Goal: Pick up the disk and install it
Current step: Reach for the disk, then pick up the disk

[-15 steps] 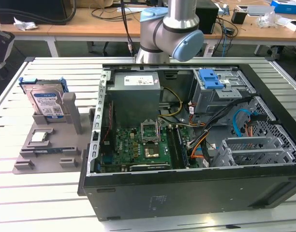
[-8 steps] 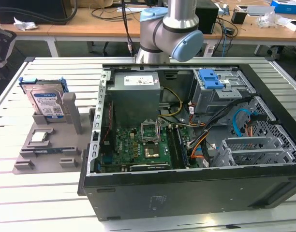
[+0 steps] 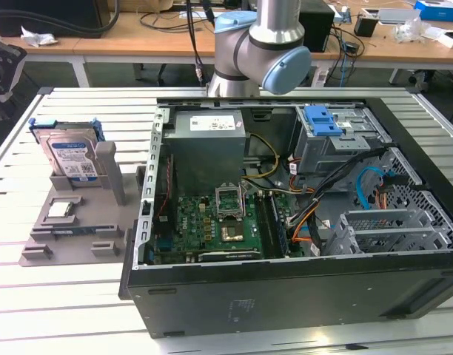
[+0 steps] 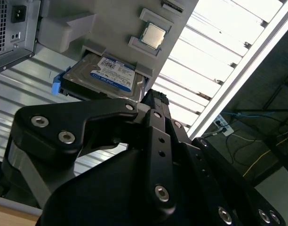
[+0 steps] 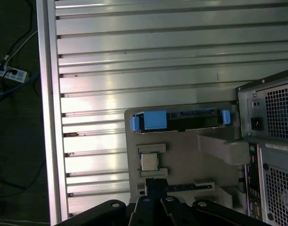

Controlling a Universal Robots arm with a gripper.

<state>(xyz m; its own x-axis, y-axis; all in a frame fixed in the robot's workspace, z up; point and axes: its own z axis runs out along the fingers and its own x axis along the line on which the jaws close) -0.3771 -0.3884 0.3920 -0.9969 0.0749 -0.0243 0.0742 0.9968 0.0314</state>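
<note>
Your flat silver-grey, blue-framed disk (image 3: 69, 157) stands on edge in the grey plastic holder (image 3: 93, 218) on the slatted metal table (image 3: 56, 303), at the exterior view's left of the open black computer case (image 3: 286, 296). The small square silver chip (image 3: 61, 209) lies on that holder, just beside the disk.
</note>
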